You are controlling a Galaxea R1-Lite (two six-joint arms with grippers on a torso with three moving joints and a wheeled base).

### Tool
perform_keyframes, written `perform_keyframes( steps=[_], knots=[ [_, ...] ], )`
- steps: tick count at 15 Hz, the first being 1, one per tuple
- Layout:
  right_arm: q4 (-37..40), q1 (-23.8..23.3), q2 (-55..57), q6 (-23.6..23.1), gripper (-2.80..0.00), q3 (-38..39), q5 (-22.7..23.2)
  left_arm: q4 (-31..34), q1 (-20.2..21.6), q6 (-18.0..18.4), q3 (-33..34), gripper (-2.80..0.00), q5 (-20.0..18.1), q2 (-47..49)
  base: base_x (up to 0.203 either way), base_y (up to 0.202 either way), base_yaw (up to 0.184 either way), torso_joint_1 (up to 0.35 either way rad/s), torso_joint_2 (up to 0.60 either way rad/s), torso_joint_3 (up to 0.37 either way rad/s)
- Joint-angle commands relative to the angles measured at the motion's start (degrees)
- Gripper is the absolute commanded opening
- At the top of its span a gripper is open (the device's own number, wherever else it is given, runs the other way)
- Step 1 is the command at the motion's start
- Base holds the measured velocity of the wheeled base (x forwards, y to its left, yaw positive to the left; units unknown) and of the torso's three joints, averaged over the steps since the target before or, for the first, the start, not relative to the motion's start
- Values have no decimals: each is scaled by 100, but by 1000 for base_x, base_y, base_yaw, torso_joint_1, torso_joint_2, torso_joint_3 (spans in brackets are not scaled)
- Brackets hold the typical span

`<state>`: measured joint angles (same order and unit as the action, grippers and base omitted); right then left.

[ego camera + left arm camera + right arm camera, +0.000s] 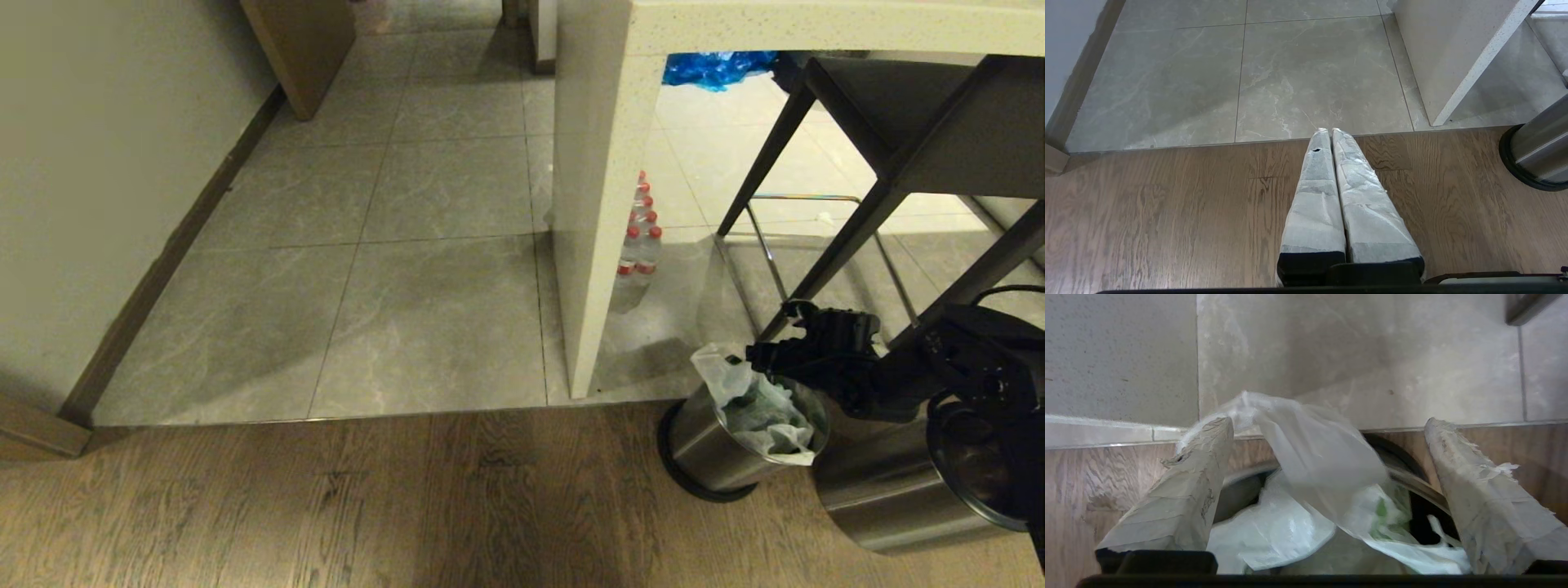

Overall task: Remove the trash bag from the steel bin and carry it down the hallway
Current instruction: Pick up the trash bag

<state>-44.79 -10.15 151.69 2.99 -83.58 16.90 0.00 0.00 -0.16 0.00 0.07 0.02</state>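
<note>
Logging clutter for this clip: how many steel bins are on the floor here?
2. The steel bin holding the trash bag stands by the counter's end panel; the second steel bin is beside it at far right, partly hidden.

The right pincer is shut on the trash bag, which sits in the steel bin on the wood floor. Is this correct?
Not quite. In the right wrist view the right pincer is open, its fingers spread either side of the trash bag without gripping it. The bag does sit in the steel bin on the wood floor.
</note>
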Motion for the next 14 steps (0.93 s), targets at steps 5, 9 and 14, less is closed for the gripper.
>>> perform_keyframes(
  steps=[5, 9, 14],
  knots=[
    [-31, 91, 212, 6, -280, -239, 7, 0, 0, -2, 0, -280, 1, -2, 0, 0, 0, 0, 0, 0],
    [-56, 92, 256, -71, -280, -255, -2, 0, 0, -2, 0, -280, 1, -2, 0, 0, 0, 0, 0, 0],
    [-100, 92, 66, -62, -280, -142, -20, 0, 0, -2, 0, -280, 1, -2, 0, 0, 0, 0, 0, 0]
  ],
)
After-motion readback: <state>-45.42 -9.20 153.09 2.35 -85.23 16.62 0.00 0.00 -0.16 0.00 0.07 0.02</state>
